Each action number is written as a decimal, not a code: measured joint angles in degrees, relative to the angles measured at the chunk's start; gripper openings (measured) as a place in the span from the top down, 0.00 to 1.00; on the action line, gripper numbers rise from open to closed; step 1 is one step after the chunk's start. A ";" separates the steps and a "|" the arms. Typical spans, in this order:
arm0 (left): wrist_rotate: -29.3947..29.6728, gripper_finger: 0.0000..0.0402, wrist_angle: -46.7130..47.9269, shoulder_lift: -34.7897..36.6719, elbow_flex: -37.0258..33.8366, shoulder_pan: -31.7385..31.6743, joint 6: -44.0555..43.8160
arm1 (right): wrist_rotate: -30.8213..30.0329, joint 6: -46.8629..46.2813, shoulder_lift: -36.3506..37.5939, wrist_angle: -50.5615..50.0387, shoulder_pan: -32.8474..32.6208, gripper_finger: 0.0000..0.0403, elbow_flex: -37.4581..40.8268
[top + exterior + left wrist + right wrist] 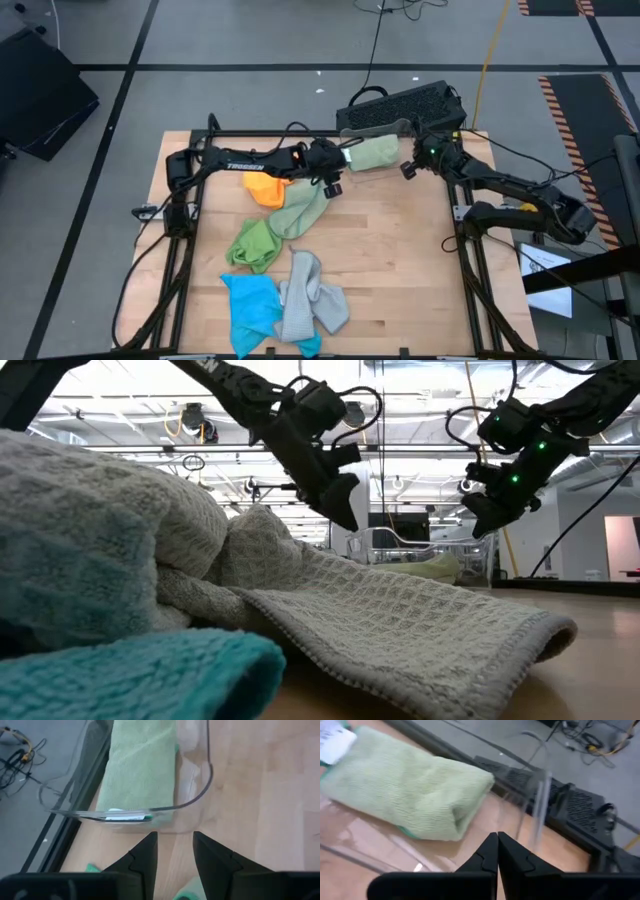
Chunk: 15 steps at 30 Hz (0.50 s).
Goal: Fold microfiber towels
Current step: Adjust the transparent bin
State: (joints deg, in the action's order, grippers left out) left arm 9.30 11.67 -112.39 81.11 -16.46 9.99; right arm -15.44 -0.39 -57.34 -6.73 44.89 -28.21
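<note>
A folded pale green towel (375,152) (140,770) (405,790) lies in a clear plastic bin (197,800) at the table's far edge. My left gripper (333,183) (175,836) hovers just short of the bin's near rim, open, with nothing between its fingers. My right gripper (408,168) (497,836) hangs beside the bin on its right, shut and empty. Loose towels lie on the wood: orange (265,188), pale green (300,212), bright green (252,245), blue (250,305) and grey (310,300) (400,620).
A black slotted box (400,105) and cables sit on the floor beyond the table's far edge. The table frame's black rails (180,250) run along both sides. Bare wood (400,260) spreads over the table's right half.
</note>
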 joint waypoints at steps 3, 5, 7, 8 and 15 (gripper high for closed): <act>-0.35 0.69 -1.08 -0.03 -1.30 -0.38 0.25 | 2.34 -1.08 0.13 -0.50 -0.10 1.00 0.00; -0.31 0.69 -0.98 -0.04 -1.30 -0.44 1.05 | 3.28 -1.54 0.49 -1.20 -0.10 1.00 -0.02; -0.35 0.69 -0.28 0.01 -1.28 -0.31 2.08 | 4.58 -2.08 1.13 -2.12 -0.27 1.00 -0.02; -0.41 0.69 0.36 0.01 -1.28 -0.29 2.41 | 5.13 -2.20 1.63 -2.76 -0.53 1.00 -0.02; -0.24 0.69 6.27 1.79 -1.27 -0.38 2.72 | -3.63 -2.00 8.62 -4.56 -2.65 1.00 -0.02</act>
State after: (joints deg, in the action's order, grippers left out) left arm 9.06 17.95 -110.61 79.84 -16.84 12.70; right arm -19.07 -2.39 -48.72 -11.29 42.24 -28.23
